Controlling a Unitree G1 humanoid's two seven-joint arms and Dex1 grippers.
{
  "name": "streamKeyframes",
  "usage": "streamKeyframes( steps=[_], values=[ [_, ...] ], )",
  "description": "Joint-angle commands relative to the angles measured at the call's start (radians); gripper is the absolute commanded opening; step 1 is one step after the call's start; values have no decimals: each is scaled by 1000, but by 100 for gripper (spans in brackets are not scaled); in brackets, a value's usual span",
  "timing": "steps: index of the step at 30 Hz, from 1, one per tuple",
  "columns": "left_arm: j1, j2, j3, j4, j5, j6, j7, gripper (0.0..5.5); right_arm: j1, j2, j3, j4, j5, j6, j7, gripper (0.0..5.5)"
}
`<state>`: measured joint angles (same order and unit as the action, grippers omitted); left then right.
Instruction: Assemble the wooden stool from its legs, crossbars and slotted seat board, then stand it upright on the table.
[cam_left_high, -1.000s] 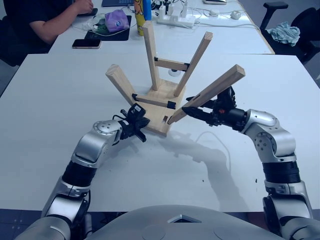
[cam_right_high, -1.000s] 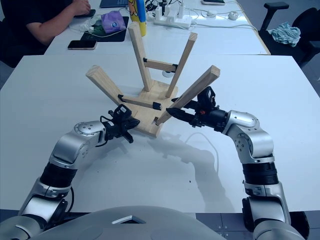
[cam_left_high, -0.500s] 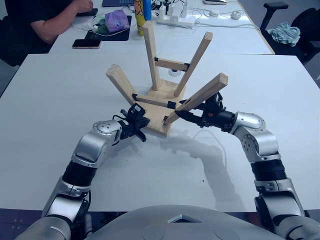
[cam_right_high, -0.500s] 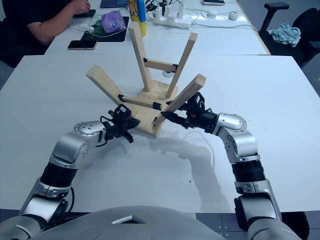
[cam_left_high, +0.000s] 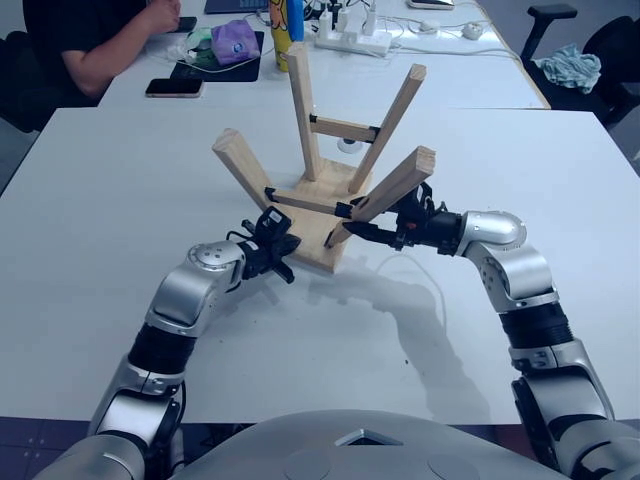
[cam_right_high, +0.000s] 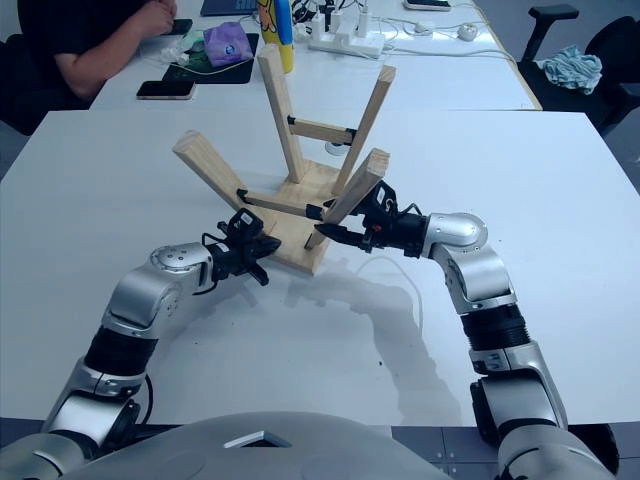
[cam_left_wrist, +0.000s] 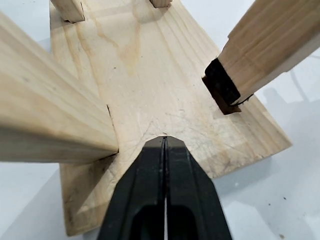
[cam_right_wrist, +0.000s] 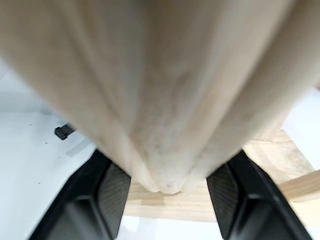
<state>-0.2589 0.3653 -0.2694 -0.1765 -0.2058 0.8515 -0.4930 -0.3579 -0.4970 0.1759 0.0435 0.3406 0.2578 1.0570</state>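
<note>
seat: one pale slotted wooden seat board (cam_left_high: 318, 238) flat on the white table (cam_left_high: 120, 200).
legs: four pale wooden legs (cam_left_high: 303, 110) rising from it.
bars: two black-ended wooden crossbars (cam_left_high: 342, 128).
left end effector (cam_left_high: 283, 250): fingers together, touching the board.
right end effector (cam_left_high: 370, 228): clamped on the near-right leg (cam_left_high: 397, 183).

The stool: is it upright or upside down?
Upside down. The seat board lies on the table and the legs point up.

Both head eyes look forward and down over the arms, sharing the surface (cam_left_high: 90, 230) and upturned stool (cam_left_high: 318, 200). The left wrist camera sits close behind the left pincer (cam_left_wrist: 164, 142), facing the seat board (cam_left_wrist: 145, 85) at its tips. The right wrist camera looks along the right pincer (cam_right_wrist: 167, 187), very near the leg (cam_right_wrist: 165, 85) it straddles.
</note>
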Motion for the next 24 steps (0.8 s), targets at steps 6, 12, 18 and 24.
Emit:
streamKeyframes(
  steps=[6, 12, 18, 24],
  values=[
    [50, -16, -13, 24, 7, 50, 24, 0, 5, -42, 130, 4, -77, 100, 21, 204],
    [61, -21, -11, 12, 4, 55, 33, 0, -27, -30, 112, 72, -116, 34, -46, 204],
    [70, -26, -10, 6, 2, 59, 40, 0, -30, -41, 121, 76, -114, 54, -56, 204],
    [80, -27, -6, -8, 3, 64, 48, 0, 32, -107, 124, -93, -96, 225, -98, 204]
  ],
)
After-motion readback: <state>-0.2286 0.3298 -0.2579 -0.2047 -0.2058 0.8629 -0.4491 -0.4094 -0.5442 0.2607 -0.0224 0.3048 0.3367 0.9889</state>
